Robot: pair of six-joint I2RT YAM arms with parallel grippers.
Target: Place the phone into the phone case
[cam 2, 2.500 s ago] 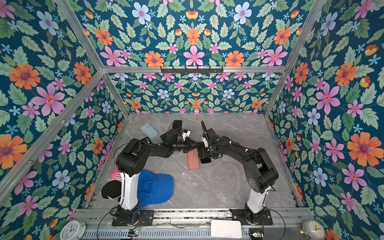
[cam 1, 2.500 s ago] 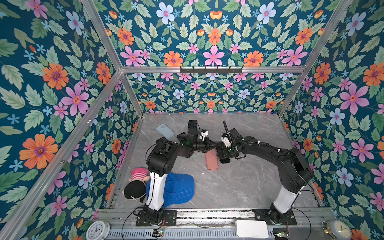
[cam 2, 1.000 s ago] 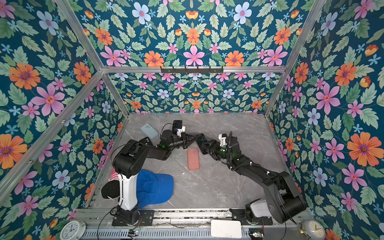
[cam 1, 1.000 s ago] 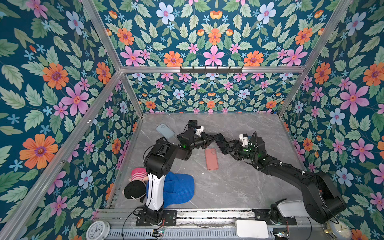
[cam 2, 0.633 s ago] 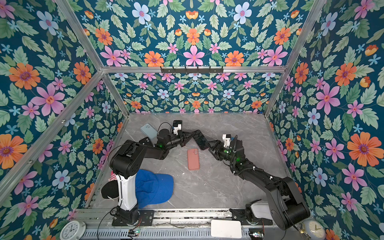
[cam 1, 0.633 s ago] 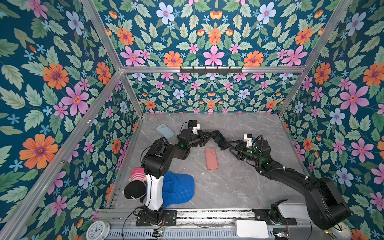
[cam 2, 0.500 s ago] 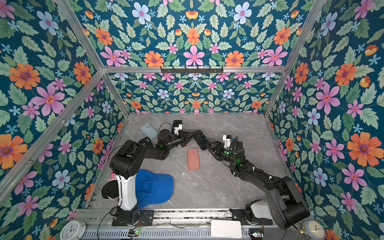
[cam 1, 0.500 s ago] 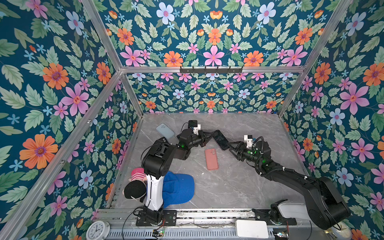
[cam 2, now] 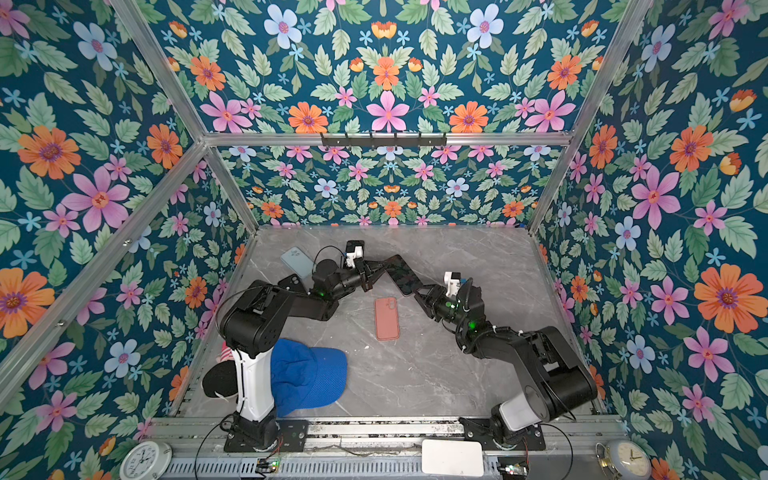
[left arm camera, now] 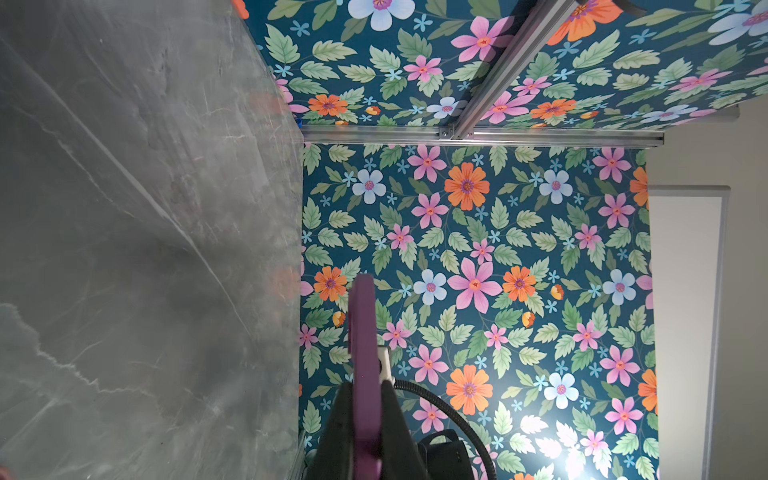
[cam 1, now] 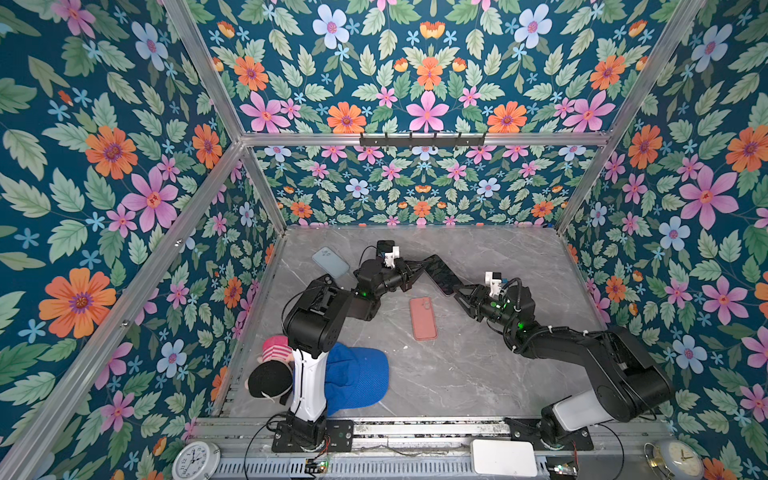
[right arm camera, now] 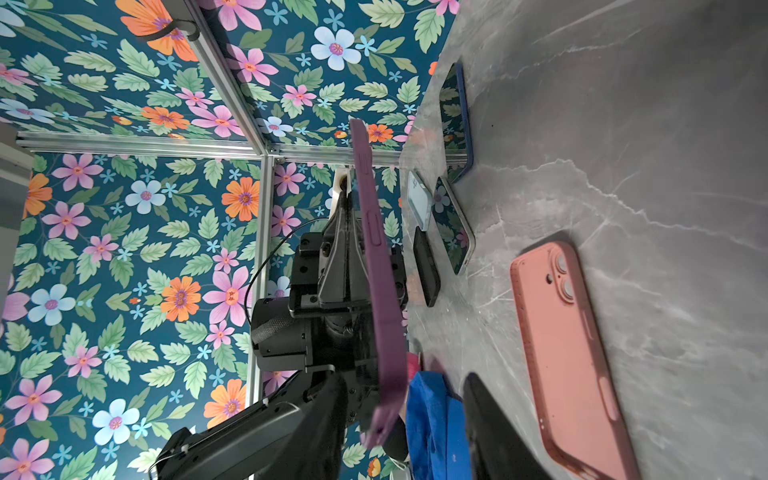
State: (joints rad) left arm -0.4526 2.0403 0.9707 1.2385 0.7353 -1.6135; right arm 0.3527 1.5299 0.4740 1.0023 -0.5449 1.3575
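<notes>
**A:** Where is the phone [cam 1: 440, 276] now?

**B:** It's up off the desk [cam 1: 457, 374], just beyond the far end of the pink case [cam 1: 422, 318]. The left gripper [cam 1: 419, 270] is clamped on one end. Its dark face is up and its edge is purple.

**A:** And the right gripper [cam 1: 459, 291]?

**B:** It's at the phone's other end with its jaws either side of it, narrower than a second ago. The right wrist view shows a gap beside the phone [right arm camera: 374, 249], so it isn't pinched yet.

**A:** What else has changed?

**B:** A couple of seconds back both grippers crowded over the case's far end. Now they stand apart with the phone spanning between them. The case hasn't shifted. It lies flat with its camera holes up.
</notes>
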